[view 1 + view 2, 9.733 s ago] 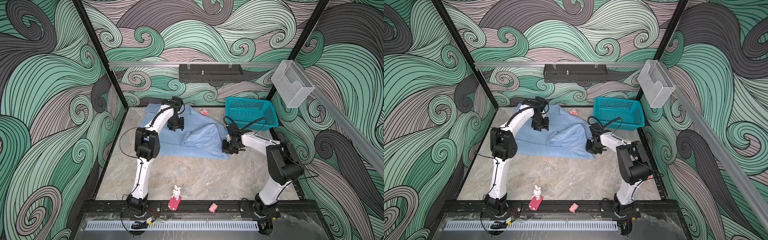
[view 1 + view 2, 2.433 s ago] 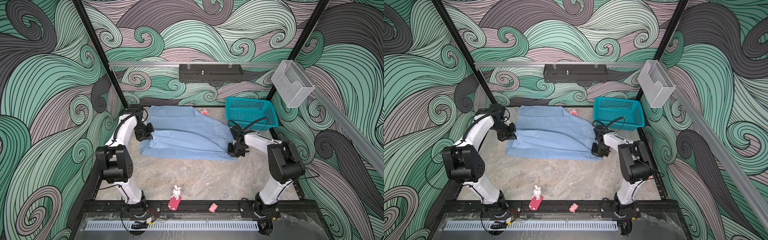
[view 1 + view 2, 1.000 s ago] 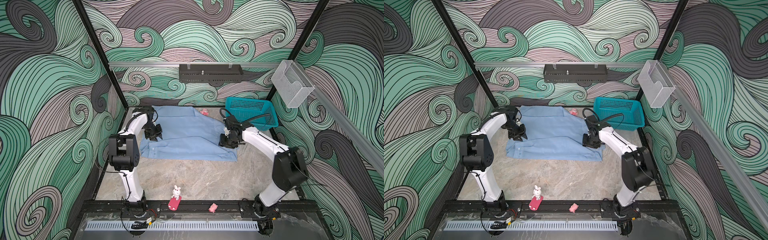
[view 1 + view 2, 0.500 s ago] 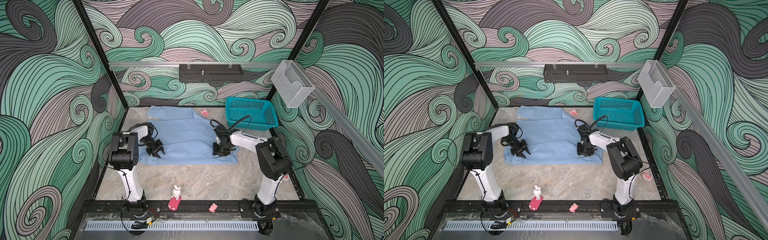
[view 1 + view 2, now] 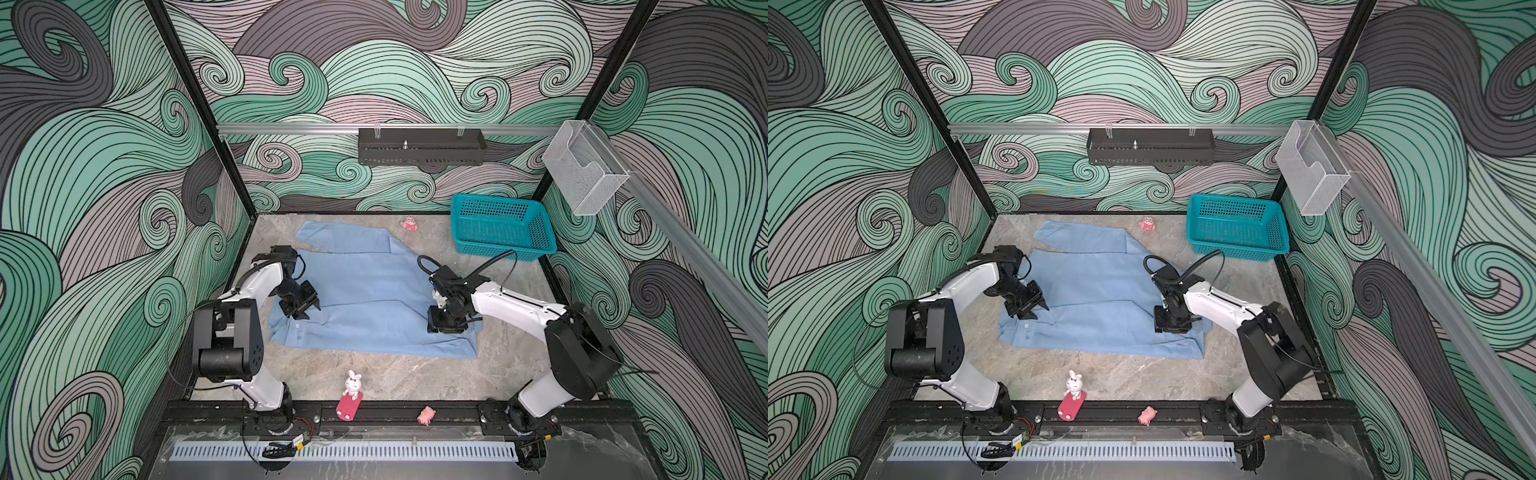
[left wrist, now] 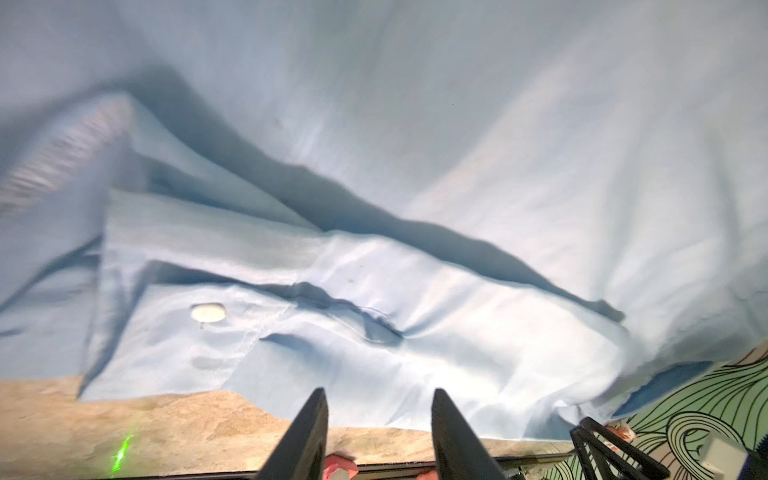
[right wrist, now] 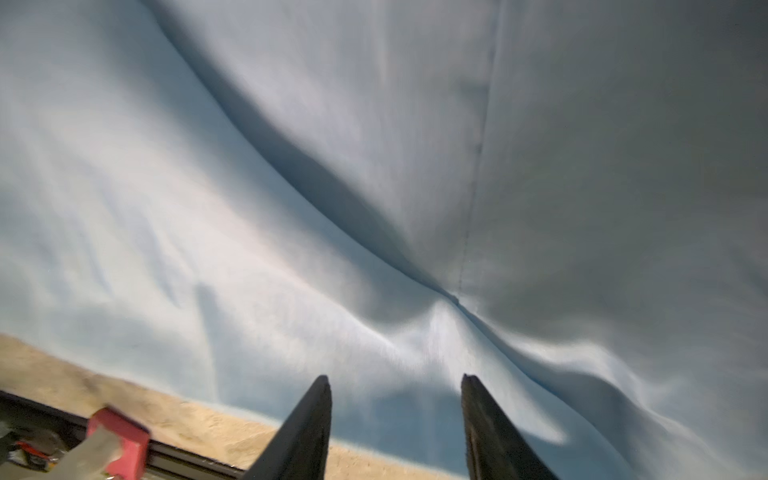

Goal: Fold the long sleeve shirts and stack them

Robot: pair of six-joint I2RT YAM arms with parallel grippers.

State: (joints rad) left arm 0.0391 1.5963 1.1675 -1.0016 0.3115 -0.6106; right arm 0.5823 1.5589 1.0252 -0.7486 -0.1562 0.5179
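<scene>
Light blue shirt point(image 5: 365, 299) lying on tabletop point(image 5: 415, 374), left jaws spread over its buttoned end, right jaws spread over opposite end

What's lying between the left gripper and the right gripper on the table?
Only the light blue woven button-up shirt, spread flat from the left gripper across to the right gripper. Both top views show nothing else there.

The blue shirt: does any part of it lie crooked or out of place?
Yes. The light blue shirt is folded unevenly: one flap sticks out toward the back wall, uncovered, and the near right corner pokes past the folded layer. Nothing looks torn or spilled.
</scene>
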